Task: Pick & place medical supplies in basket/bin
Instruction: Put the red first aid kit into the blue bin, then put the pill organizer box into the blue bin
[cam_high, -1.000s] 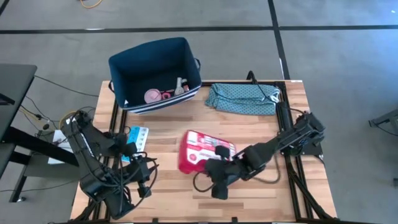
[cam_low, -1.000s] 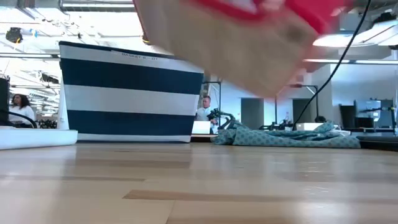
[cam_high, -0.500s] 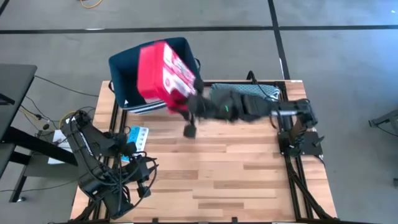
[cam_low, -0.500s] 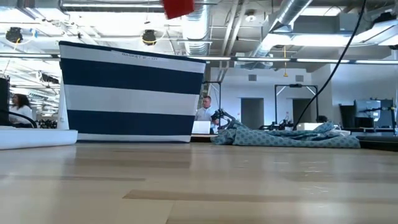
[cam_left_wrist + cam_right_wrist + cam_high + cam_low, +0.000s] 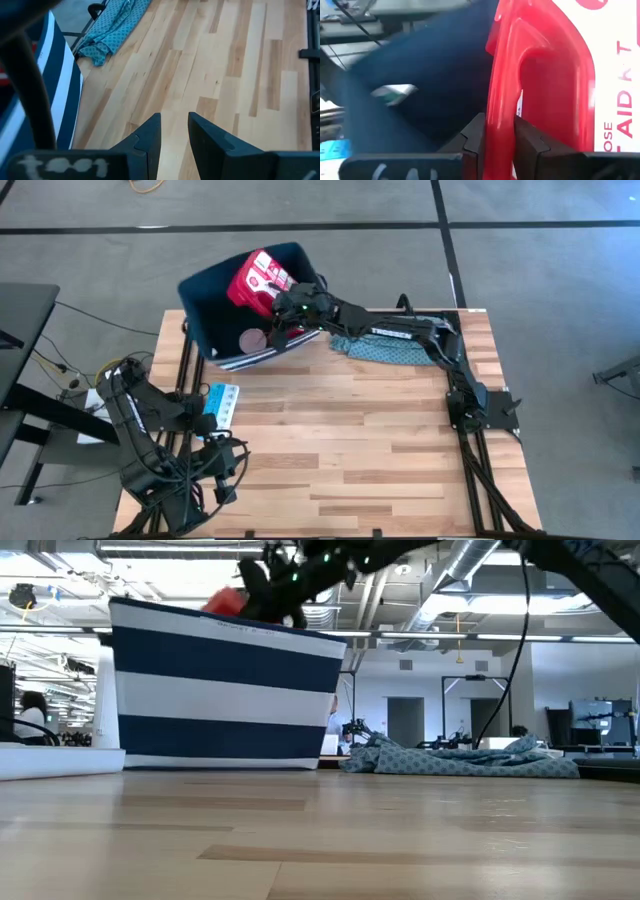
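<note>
The right pincer [image 5: 290, 308] reaches over the navy bin [image 5: 205, 290], pinching the handle of the red first-aid case [image 5: 255, 278], which hangs tilted inside the bin's opening, not yet released; a pink round tub [image 5: 250, 339] already lies on the bin's floor; the light-blue flat box [image 5: 221, 402] waits on the counter [image 5: 380, 450], near the bin's front wall. The left pincer [image 5: 172, 132] rests by that box, fingers slightly apart, holding nothing. The case looks glossy and rigid; the bin soft-sided, white-striped.
</note>
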### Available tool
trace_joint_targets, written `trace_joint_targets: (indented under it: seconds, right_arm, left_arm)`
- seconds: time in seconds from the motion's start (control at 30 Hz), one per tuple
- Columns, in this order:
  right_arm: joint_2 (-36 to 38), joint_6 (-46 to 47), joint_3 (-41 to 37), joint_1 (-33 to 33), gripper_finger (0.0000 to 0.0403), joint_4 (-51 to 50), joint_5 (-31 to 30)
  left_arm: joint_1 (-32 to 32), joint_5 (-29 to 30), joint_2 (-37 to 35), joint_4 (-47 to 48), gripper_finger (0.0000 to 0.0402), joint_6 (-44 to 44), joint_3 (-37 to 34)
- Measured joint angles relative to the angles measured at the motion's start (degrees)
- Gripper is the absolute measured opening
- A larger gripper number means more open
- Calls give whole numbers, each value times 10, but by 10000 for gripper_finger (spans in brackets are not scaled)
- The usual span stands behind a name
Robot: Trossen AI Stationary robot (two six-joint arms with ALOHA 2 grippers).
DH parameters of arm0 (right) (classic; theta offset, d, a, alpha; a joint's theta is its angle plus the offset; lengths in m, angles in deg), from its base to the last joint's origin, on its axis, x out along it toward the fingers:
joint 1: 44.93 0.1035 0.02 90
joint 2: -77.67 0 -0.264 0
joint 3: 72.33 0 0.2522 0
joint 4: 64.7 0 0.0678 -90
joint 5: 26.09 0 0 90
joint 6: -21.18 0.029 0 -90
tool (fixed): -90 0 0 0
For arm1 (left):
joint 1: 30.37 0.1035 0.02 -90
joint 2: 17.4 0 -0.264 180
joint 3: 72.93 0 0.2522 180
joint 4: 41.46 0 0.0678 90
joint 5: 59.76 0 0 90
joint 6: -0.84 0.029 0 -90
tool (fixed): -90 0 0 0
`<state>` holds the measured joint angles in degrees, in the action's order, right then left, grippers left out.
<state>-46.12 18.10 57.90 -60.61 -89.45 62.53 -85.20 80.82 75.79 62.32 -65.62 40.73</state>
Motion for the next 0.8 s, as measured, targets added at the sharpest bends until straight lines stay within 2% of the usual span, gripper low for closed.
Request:
trace_joint_targets:
  seconds: [0.17, 0.4, 0.6, 0.8]
  right_arm:
    - [-25, 0, 1, -16, 74, 23, 0]
    - [-29, -28, 4, -29, 125, -12, 0]
    - [-28, -32, 3, -20, 167, -12, -2]
    - [-29, -78, 22, 0, 181, 1, -8]
  left_arm:
    - [0, 3, 0, 0, 88, -6, 0]
    - [2, 11, 0, 0, 88, -23, 0]
    - [2, 12, 0, 0, 88, -47, 0]
    - [2, 12, 0, 0, 88, -64, 0]
